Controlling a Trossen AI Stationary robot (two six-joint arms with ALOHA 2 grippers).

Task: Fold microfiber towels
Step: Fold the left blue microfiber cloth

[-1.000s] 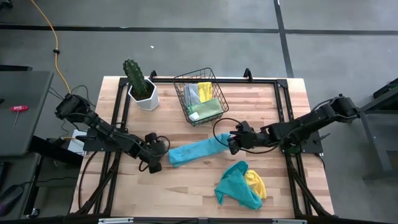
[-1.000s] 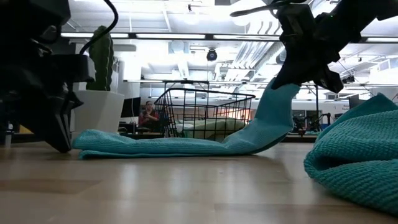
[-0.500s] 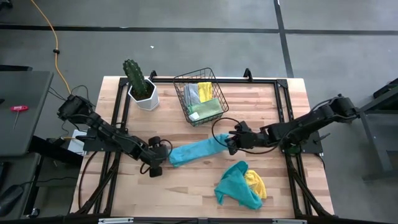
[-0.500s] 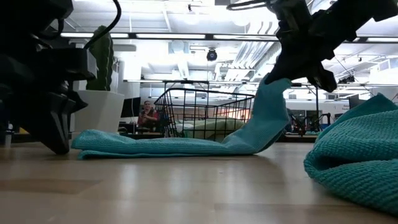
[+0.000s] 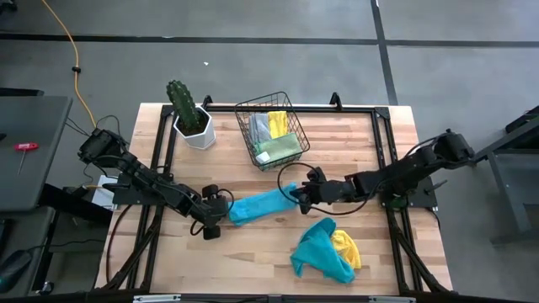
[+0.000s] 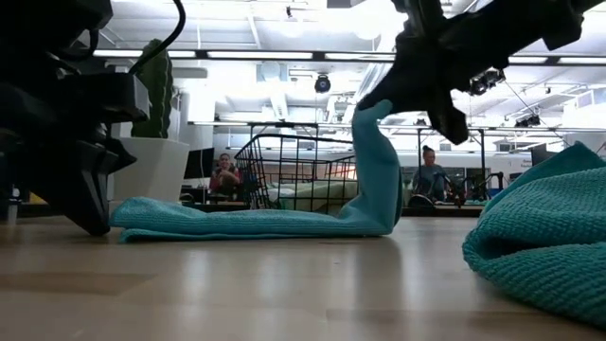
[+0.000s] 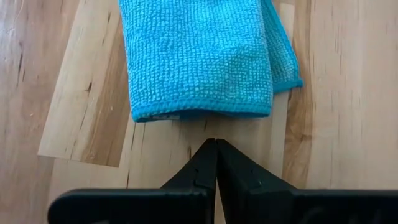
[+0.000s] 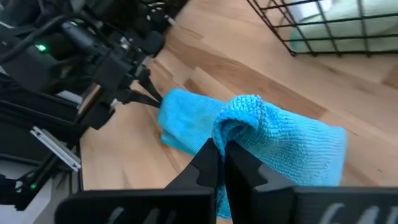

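Observation:
A teal-blue microfiber towel [image 5: 261,204], folded into a long strip, lies across the table's middle. My right gripper [image 5: 296,195] is shut on its right end, which stands raised [image 6: 379,161]. My left gripper [image 7: 216,143] is shut and points down at the table just short of the strip's left end [image 7: 199,115], with bare wood between them. A crumpled teal towel [image 5: 320,252] and a yellow one [image 5: 347,248] lie in a heap at the near right. More towels [image 5: 276,135] sit in the black wire basket [image 5: 253,109]. My right gripper pinches the towel's right end between its two fingers at a bunched fold of several layers [image 8: 239,115]. The fingers come from the table's right, slanting down. That end stands lifted and nearly upright [image 6: 377,142]; the rest of the strip [image 6: 237,220] lies flat on the table.
A cactus in a white pot [image 5: 189,118] stands at the far left, beside the basket. Bare wood lies along the near edge left of the heap. In the low view people [image 6: 225,175] sit in the room beyond the table.
My right gripper has moved toward the table's left and tipped up nearer level, carrying the towel's right end with it. That end, slanting before, now stands nearly upright. The left end and middle have stayed flat where they were.

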